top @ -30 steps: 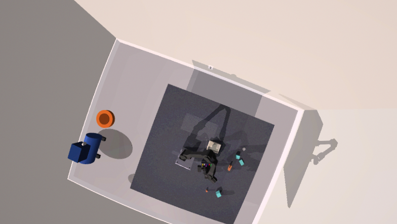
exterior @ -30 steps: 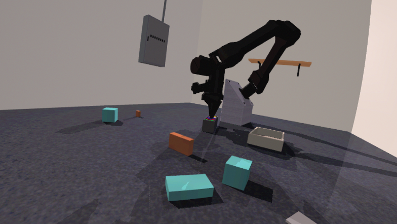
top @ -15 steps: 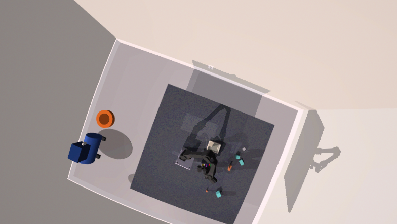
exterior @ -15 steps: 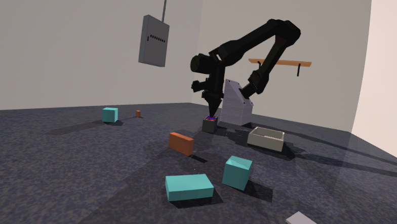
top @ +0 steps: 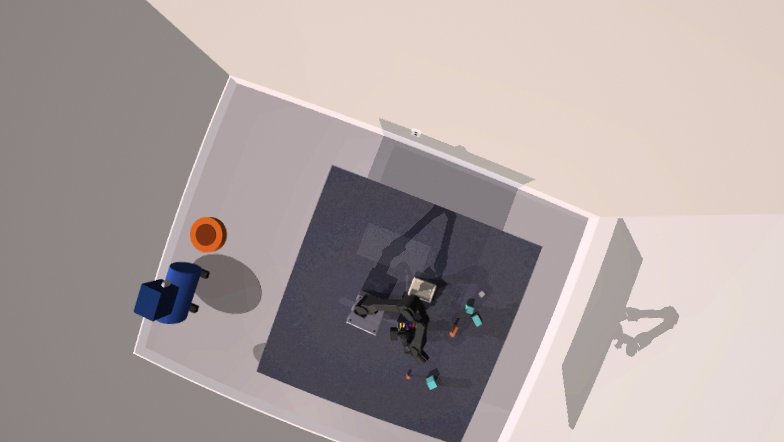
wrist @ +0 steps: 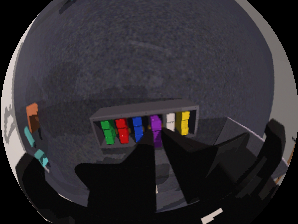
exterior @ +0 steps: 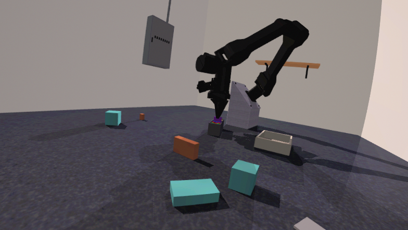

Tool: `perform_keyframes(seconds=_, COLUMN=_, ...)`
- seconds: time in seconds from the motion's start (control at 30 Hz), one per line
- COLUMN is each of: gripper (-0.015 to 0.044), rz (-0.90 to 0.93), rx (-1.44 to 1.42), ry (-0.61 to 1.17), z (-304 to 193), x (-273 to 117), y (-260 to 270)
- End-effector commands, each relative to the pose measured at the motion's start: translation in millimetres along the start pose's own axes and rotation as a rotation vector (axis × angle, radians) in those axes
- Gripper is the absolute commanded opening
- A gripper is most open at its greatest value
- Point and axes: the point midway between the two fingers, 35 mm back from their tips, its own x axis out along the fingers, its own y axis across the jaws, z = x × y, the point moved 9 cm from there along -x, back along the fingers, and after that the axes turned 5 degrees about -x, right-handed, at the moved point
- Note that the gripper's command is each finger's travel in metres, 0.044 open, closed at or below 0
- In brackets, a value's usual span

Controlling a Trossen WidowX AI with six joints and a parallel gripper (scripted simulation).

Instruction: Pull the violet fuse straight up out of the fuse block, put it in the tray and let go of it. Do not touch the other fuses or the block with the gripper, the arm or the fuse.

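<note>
Just above the fuse block [exterior: 214, 128] [wrist: 145, 109], the pincer [exterior: 217, 117] [wrist: 158, 131] points down, closed on the violet fuse [exterior: 217, 118] [wrist: 156, 123], its fingers slightly apart around it. The fuse stands higher than its neighbours, between the blue fuse [wrist: 138, 129] and the white fuse [wrist: 170, 121]. Farther out, beside the block, sits the beige tray [top: 422, 289] [exterior: 272, 146]. Beyond the block from the arm's base, an orange block [top: 453, 331] [exterior: 185, 147] stands on edge, with two turquoise blocks past it.
</note>
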Motion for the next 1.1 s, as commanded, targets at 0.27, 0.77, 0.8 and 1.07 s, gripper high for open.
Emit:
perform_keyframes(seconds=0.27, gripper=0.0, rz=-0.002, rx=-0.005, ry=-0.003, z=0.3, x=-6.3, y=0.5)
perform_keyframes(seconds=0.77, gripper=0.0, rz=-0.001, rx=-0.004, ry=-0.002, z=0.1, x=-13.7, y=0.4)
perform_keyframes(seconds=0.8, gripper=0.0, rz=-0.001, rx=-0.004, ry=-0.002, z=0.1, x=-14.2, y=0.4)
perform_keyframes(seconds=1.07, gripper=0.0, rz=-0.001, rx=-0.004, ry=-0.001, z=-0.1, x=-18.2, y=0.3)
